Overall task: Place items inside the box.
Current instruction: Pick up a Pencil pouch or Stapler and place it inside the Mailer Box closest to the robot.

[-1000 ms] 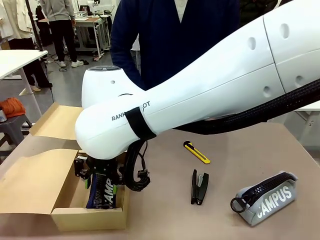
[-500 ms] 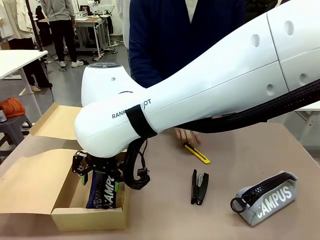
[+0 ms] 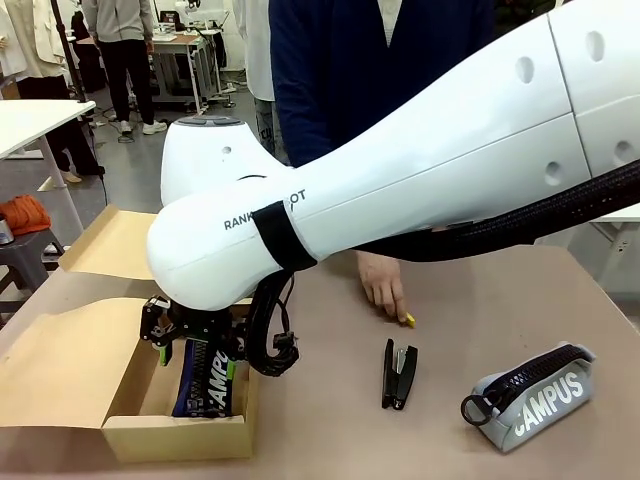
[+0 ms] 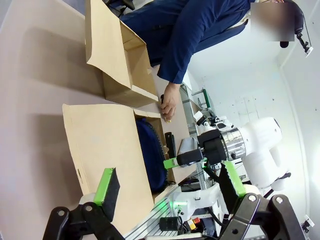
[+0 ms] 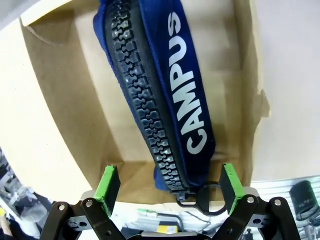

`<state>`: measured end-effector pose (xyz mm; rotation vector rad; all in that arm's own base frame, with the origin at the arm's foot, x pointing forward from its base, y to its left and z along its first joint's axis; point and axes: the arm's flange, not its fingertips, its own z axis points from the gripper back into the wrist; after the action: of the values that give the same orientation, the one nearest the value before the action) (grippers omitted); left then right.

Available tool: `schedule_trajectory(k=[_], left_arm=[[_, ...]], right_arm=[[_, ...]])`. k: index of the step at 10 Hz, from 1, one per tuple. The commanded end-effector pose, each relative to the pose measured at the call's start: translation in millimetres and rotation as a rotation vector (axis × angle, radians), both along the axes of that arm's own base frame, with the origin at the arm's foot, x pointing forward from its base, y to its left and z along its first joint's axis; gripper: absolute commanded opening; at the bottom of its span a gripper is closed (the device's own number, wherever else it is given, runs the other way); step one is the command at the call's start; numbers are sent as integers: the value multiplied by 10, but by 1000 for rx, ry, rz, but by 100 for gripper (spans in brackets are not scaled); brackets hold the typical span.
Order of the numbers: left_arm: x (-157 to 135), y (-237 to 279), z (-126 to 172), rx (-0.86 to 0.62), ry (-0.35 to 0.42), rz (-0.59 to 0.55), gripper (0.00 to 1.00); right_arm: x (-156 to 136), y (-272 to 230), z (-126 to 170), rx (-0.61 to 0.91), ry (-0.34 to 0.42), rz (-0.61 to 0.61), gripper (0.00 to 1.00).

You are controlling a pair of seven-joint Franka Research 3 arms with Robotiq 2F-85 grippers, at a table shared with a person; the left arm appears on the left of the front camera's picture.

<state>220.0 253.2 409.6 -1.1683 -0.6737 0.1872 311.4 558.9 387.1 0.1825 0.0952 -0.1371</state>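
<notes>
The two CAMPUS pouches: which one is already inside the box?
The navy blue pouch, lying in the cardboard box below the open right gripper; the grey pouch sits out on the table.

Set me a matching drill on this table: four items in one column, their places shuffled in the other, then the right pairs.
Items:
1. navy blue pouch
2. grey pouch
3. black stapler
4. utility knife

Places:
A. on the table, between the cardboard box and the grey pouch
B. partly under the person's hand
C. lying inside the cardboard box
D. on the table, farthest toward the robot's right

Pairs: 1-C, 2-D, 3-A, 4-B
</notes>
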Motion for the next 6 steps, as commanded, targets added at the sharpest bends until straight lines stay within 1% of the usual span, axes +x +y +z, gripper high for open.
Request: schedule_trajectory(k=[1,6], left_arm=[[0,-10,16,-2,-30,1,100],[0,-10,16,-2,-30,1,100]], right_arm=[[-86,-117,27,14,9,-23,100],[-110,-148,78,11,18,-11,100]])
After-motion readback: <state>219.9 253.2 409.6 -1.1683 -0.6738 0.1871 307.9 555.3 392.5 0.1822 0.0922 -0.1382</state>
